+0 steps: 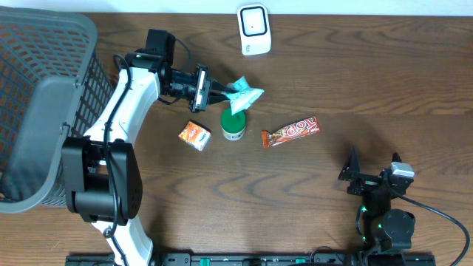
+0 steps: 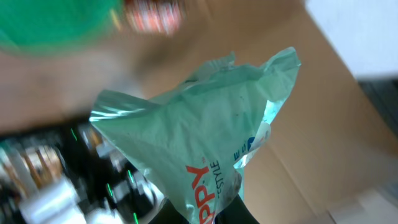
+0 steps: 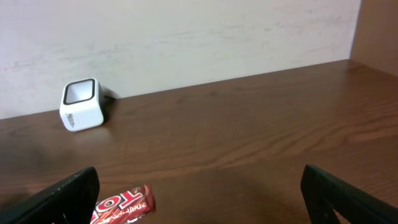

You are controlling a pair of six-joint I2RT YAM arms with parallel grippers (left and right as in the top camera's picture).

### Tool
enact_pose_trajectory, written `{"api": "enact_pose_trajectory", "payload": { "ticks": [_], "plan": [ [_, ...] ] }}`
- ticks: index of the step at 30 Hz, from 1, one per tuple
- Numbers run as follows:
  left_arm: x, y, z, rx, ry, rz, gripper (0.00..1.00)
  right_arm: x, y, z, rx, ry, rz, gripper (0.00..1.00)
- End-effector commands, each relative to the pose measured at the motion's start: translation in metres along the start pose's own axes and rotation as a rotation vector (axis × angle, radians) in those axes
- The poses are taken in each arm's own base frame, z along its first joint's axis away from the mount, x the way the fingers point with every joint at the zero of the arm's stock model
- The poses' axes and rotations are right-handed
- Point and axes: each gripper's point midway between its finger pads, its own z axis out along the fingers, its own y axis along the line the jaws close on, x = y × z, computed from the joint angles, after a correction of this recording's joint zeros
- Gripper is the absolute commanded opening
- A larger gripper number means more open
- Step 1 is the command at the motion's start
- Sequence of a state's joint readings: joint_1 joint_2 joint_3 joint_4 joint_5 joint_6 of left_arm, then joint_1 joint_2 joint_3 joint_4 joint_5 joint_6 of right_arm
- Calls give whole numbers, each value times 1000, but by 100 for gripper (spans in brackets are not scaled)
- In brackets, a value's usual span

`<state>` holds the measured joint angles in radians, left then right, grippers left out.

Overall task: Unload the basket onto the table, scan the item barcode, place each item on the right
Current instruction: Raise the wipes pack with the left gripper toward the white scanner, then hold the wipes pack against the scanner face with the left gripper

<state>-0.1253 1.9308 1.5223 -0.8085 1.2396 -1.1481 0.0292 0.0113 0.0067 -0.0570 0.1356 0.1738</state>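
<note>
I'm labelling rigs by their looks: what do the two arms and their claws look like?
The left arm has white shells and black joints; the left claw is black. The right arm is all black, with a grey camera block on top, green lights low down and a black cable trailing off. The right claw has black, blunt fingers.

Items counted on the brown wooden table (image 1: 384, 89):
- one white box-shaped barcode scanner (image 1: 253, 29), far centre
- one grey plastic mesh basket (image 1: 48, 111), far left
- one mint-green plastic pouch (image 1: 244, 94)
- one round green tub (image 1: 234, 125)
- one small orange carton (image 1: 194, 135)
- one red-brown wrapped chocolate bar (image 1: 290, 132), right of the tub

Packaged goods total four.

Robot arms total two: one white-and-black arm (image 1: 126, 96) at left and one black arm (image 1: 384, 214) near right.
</note>
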Motion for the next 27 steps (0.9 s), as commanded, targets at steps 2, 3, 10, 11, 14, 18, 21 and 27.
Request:
{"api": "enact_pose_trajectory", "payload": {
  "ticks": [2,3,10,11,14,18,21,27],
  "plan": [
    [-50,-11,-7,-68,-334,270,7,0,-3,0,18,-3,-10,99],
    [-51,-21,-5,-50,-345,344,7,0,-3,0,18,-3,-10,99],
    [-48,-101,2,117,-501,766,7,0,-4,0,18,-3,-10,99],
    [-55,-105,0,112,-566,765,7,0,-3,0,18,-3,-10,99],
    [-78,-110,-12,76,-760,744,7,0,-4,0,18,-3,-10,99],
    [-87,-129,-25,62,-957,847,7,0,-3,0,18,-3,-10,99],
    [-85,-149,-33,74,-1101,931,7,0,-4,0,18,-3,-10,99],
    [-93,-174,-27,199,-1223,937,7,0,-4,0,18,-3,-10,99]
  ]
}}
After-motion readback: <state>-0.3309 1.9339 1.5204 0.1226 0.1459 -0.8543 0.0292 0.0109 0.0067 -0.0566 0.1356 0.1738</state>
